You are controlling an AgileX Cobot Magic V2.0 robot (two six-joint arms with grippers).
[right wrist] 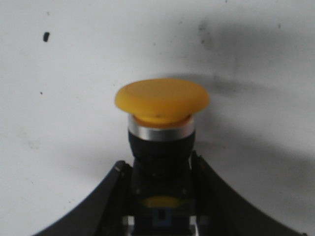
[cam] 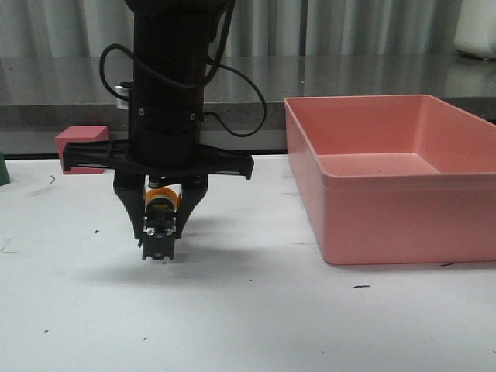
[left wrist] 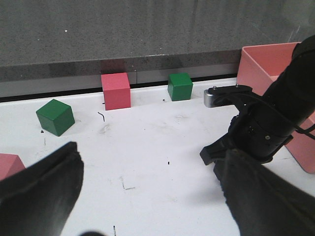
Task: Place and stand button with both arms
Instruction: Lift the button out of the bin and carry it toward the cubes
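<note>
The button shows in the right wrist view with its yellow-orange domed cap [right wrist: 161,101] on a silver ring and a black body. My right gripper [right wrist: 160,164] is shut on the black body, and the body's lower end sticks out past the fingertips. In the front view the same gripper [cam: 158,236] hangs at centre left and holds the button [cam: 160,203] just above the white table. My left gripper [left wrist: 147,196] is open and empty over bare table. The right arm [left wrist: 275,123] stands beside its far finger. The left arm does not show in the front view.
A large pink bin [cam: 387,232] stands on the right and also shows in the left wrist view [left wrist: 261,59]. By the back edge are a red cube [left wrist: 116,91] and two green cubes [left wrist: 55,116] [left wrist: 179,86]. Another pinkish cube [left wrist: 10,164] lies near the left finger.
</note>
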